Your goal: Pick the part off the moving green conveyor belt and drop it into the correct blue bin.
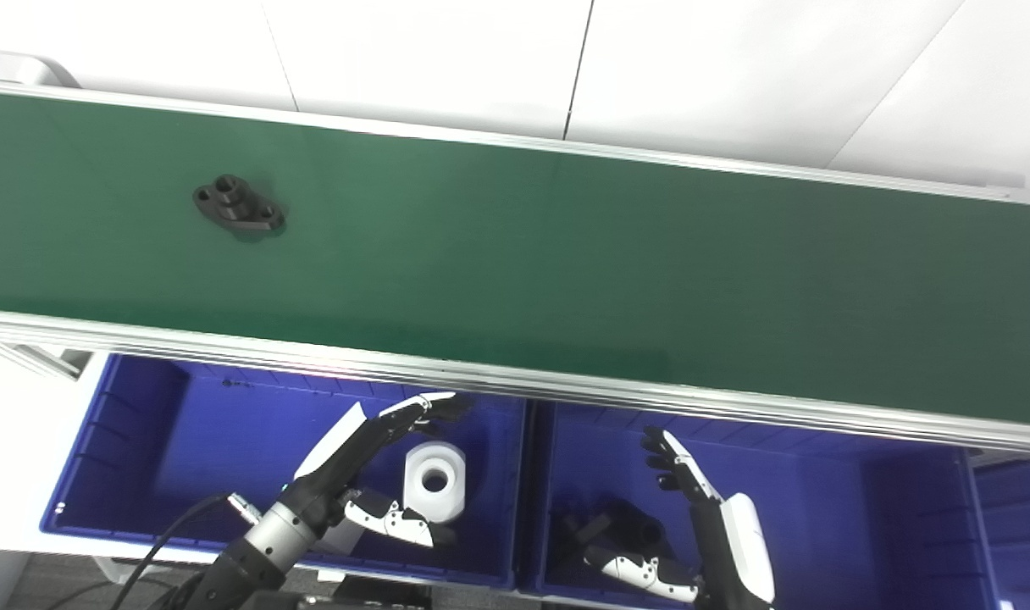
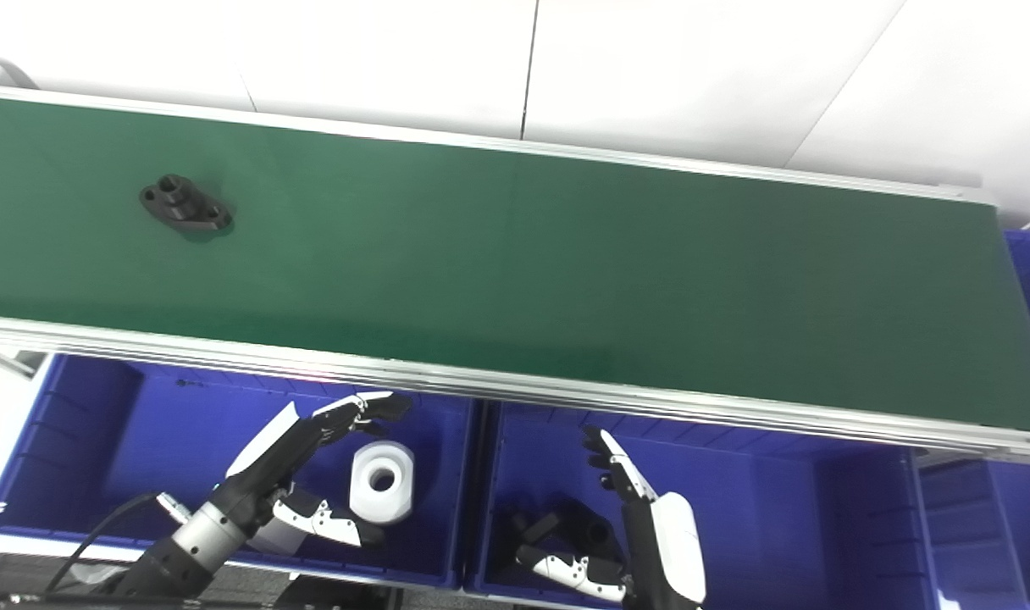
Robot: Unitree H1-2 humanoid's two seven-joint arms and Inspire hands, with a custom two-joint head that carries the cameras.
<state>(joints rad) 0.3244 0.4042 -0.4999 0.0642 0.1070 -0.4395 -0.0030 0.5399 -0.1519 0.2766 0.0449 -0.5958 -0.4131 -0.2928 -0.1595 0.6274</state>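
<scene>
Over the left blue bin [image 1: 142,440], the left robot hand [image 1: 371,474] hangs with fingers spread and nothing in them, just beside a white part [image 1: 434,481] lying in that bin; the right robot hand [image 1: 701,525] is likewise spread and empty over the right blue bin [image 1: 820,491], above some dark parts [image 1: 608,525]. Outward and up from the left robot hand — across the belt's near rail — the black flanged part [image 1: 238,207] sits on the green conveyor belt [image 1: 566,254], toward its left end and far edge. Its long axis runs slantwise, upper left to lower right. The left robot hand is plainly nearer, the right well apart; being black, the part likely belongs with the dark parts on the right.
</scene>
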